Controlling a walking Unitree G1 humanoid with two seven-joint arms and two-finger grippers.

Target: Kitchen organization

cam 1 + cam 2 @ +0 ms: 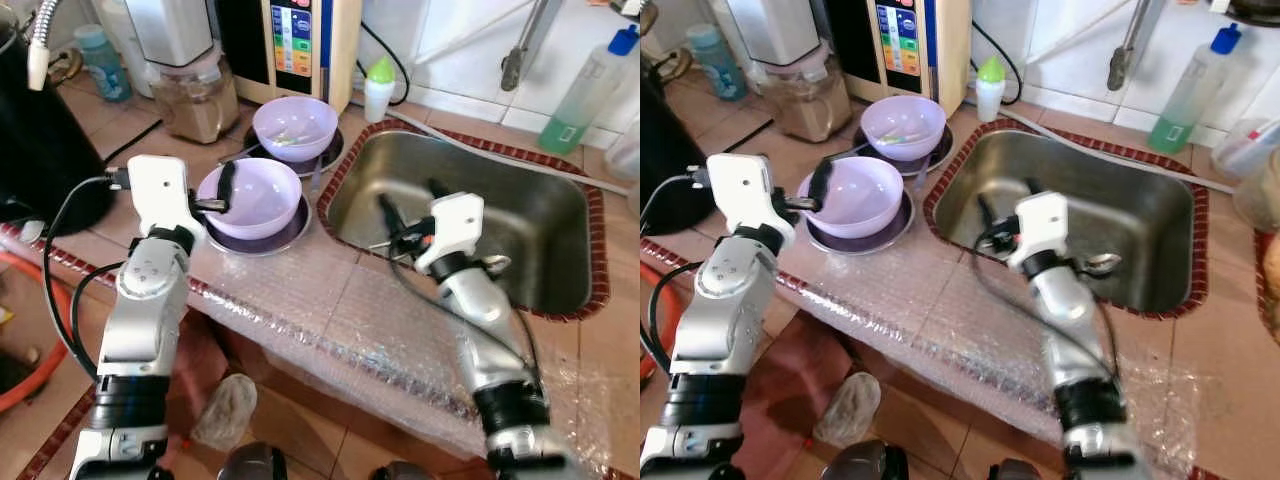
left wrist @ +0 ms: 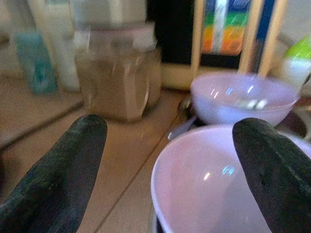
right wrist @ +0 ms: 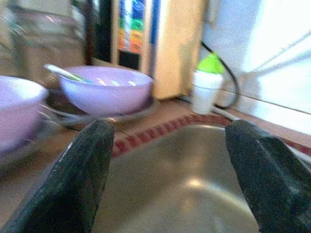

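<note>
Bowls are the business here: the nearer lilac bowl (image 1: 252, 197) sits on a dark metal plate (image 1: 262, 240) left of centre in the left eye view, on the tiled counter (image 1: 300, 300) under bubble wrap. At the lower left, the left gripper (image 1: 222, 192) reaches up to that bowl's near-left rim, fingers spread, one black finger over the rim and the other outside it; nothing is pinched yet. At the lower right, the right gripper (image 1: 408, 212) hangs over the steel sink (image 1: 560, 225) at centre right, fingers spread and empty; what looks like a spoon (image 1: 496, 263) lies in the basin beside its arm. Farther up, a second lilac bowl (image 1: 295, 125) holding scraps stands on its own plate, and beyond it a jar (image 1: 195, 98) and a white bottle with a green cap (image 1: 378, 88) line the top. To grip well, the rim probably wants to sit deep between the fingers before closing, then lift straight so the plate stays put.
</note>
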